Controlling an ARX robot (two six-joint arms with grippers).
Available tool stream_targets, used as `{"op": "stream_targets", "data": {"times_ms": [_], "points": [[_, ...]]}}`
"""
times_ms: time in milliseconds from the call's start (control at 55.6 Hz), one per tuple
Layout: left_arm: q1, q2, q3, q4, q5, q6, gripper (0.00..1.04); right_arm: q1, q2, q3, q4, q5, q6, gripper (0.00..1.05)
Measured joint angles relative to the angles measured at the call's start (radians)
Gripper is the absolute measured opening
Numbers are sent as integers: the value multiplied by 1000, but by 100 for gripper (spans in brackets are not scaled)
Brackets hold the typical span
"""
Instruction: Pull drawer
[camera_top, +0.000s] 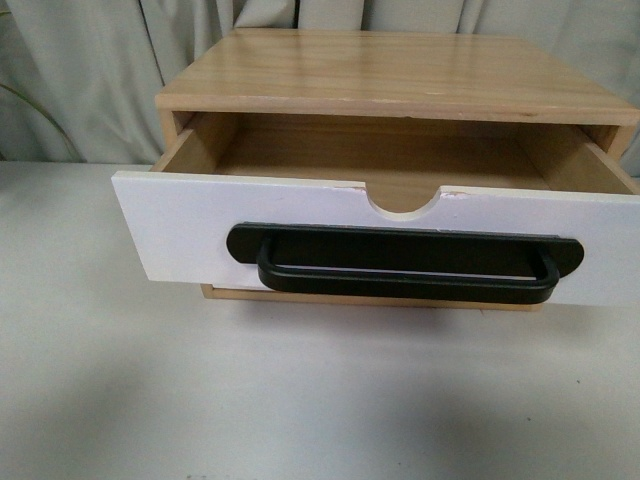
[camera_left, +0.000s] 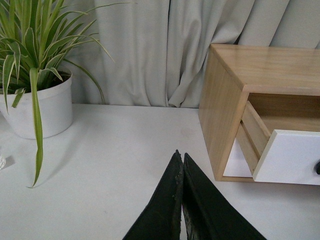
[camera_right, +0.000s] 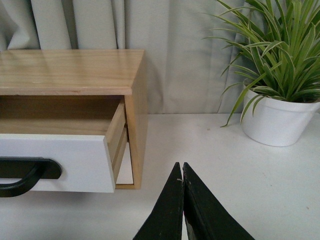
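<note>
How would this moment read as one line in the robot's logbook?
drawer: pulled out, looks empty | left gripper: shut, off handle | right gripper: shut, off handle

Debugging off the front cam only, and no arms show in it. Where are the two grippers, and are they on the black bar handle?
Observer: No. The left gripper sits over bare white table, off the side of the light wooden cabinet, fingers pressed together.
Operator: And the right?
Observer: The right gripper is shut too, holding nothing, on the opposite side of the cabinet; the black bar handle is off to one side of it, untouched.
Operator: Anything near the arms?
Observer: A striped-leaf plant in a white pot stands beyond the left gripper, and another white-potted plant beyond the right.
</note>
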Motion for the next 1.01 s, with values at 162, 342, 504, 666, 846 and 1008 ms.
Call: {"op": "stream_targets", "data": {"times_ms": [162, 342, 504, 666, 846, 1008], "points": [[0, -56, -35, -12, 0, 0, 4, -2, -173, 0, -172, -3, 0, 1], [0, -235, -34, -194, 0, -1, 4, -2, -174, 0, -175, -2, 0, 1], [0, -237, -34, -197, 0, -1, 4, -2, -174, 0, -175, -3, 0, 1], [0, -238, -34, -198, 0, -1, 4, -2, -174, 0, -175, -3, 0, 1], [0, -238, -34, -198, 0, -3, 31, -2, -174, 0, -175, -2, 0, 24], [0, -238, -34, -198, 0, -3, 65, -2, -174, 0, -175, -2, 0, 58]]}}
